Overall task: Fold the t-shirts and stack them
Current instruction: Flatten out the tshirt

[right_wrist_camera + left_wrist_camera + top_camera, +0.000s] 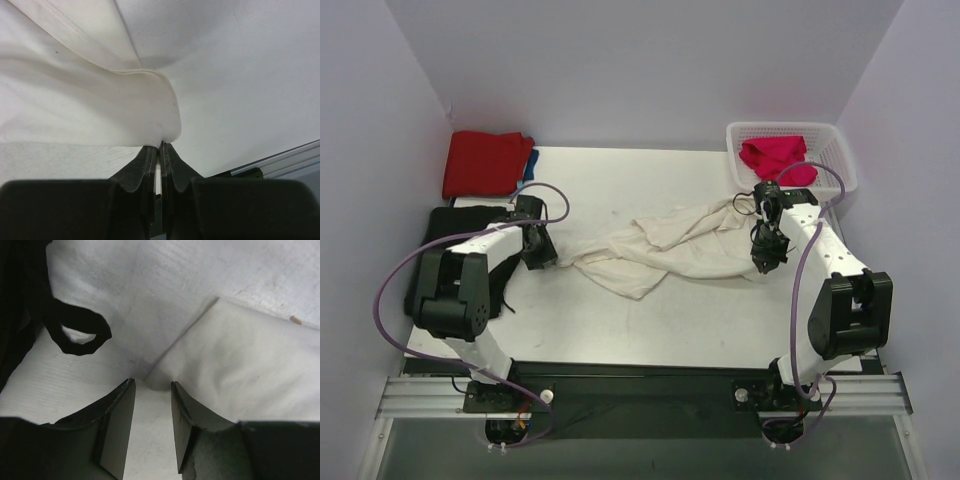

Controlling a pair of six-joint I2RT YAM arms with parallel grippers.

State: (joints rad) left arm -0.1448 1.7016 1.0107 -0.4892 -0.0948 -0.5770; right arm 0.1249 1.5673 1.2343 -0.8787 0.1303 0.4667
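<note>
Centre frame: cream t-shirt (660, 248) is seen crumpled; hem is pinched by right gripper (161, 146) (jaws pressed together); left gripper (152, 382) jaws are spread.

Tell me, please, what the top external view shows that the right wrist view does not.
Only top external: the folded red t-shirt, the basket holding the magenta-pink t-shirt, and the left claw. Only right wrist: the right claw seen close, pinched shut on a hem. Both: the cream-white t-shirt on the table.
</note>
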